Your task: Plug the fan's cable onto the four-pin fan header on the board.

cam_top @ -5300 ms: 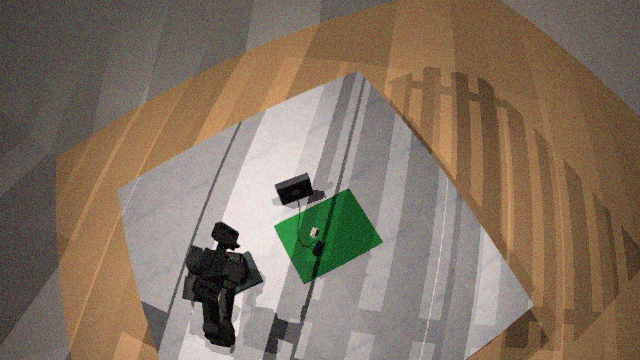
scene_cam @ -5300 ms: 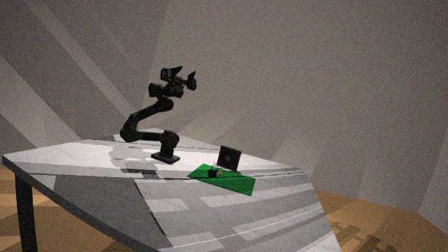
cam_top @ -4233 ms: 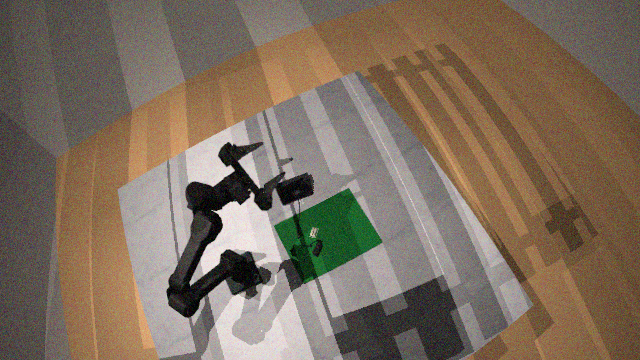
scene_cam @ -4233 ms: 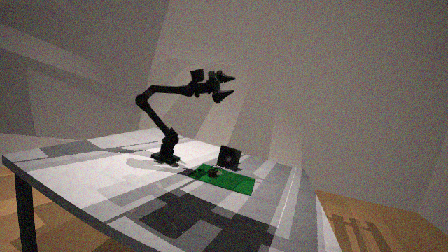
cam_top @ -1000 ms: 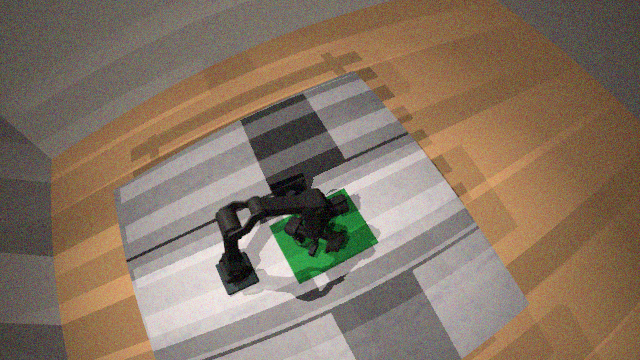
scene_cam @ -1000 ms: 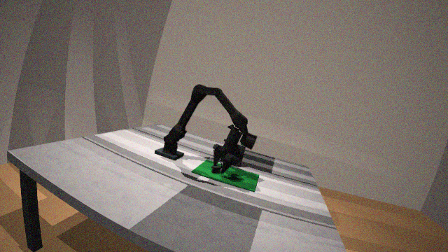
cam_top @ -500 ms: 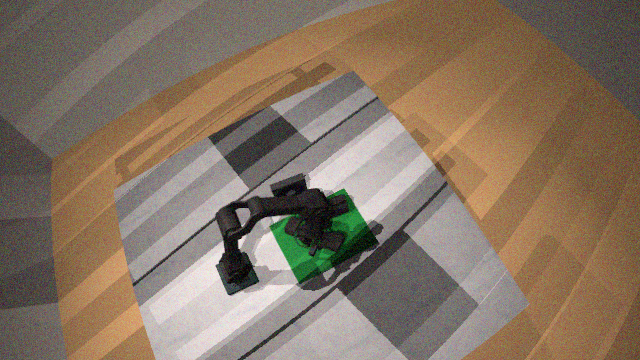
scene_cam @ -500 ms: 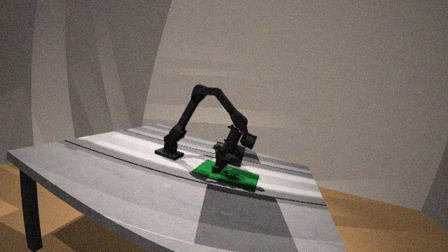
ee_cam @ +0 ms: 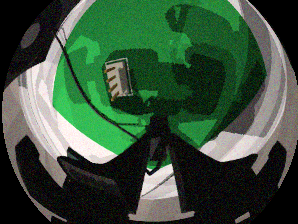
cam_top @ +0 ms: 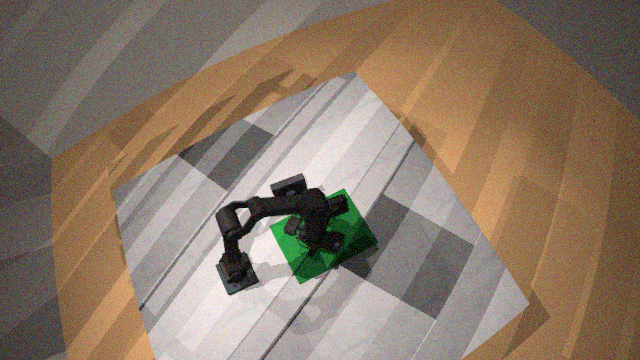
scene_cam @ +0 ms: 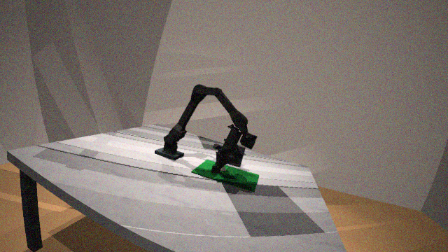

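Note:
The gripper [cam_top: 312, 249] [scene_cam: 215, 170] [ee_cam: 159, 134] is low over the green board [cam_top: 357, 220] [scene_cam: 206, 166] [ee_cam: 145, 25]. It is shut on the dark plug [ee_cam: 159, 121], whose upper part shows between and just beyond the fingertips in the wrist view. Whether the plug touches the board cannot be told. The thin black cable [ee_cam: 87, 100] curves from the upper left down to the fingers. The pale four-pin header [ee_cam: 119, 79], with brass pins along its left side, stands up and left of the plug in the wrist view, apart from it and empty.
The dark square fan [cam_top: 289, 185] [ee_cam: 30, 36] is beside the board. The arm's base [cam_top: 237, 275] [scene_cam: 169, 153] stands on the striped grey table [cam_top: 210, 320] [scene_cam: 140, 206]. Dark shadows of the arm fall over the board and partly around the header.

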Controlling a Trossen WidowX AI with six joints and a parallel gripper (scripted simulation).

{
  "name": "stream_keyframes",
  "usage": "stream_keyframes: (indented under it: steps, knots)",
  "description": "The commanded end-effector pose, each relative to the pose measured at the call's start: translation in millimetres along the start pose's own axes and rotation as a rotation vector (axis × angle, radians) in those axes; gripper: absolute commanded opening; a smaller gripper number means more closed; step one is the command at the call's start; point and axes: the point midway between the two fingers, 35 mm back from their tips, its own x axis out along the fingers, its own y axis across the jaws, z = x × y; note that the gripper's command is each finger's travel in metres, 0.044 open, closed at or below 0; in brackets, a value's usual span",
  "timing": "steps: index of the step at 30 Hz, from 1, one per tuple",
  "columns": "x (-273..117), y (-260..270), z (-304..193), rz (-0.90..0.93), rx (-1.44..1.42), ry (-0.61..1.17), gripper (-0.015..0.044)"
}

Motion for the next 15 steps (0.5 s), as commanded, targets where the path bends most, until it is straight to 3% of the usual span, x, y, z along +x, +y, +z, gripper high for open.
stream_keyframes:
  steps: [1,15]
  knots:
    - [-13,-2,0,-0.005,0.001,-0.007,0.0000]
    - [-57,-3,-10,-0.002,-0.001,-0.006,0.0000]
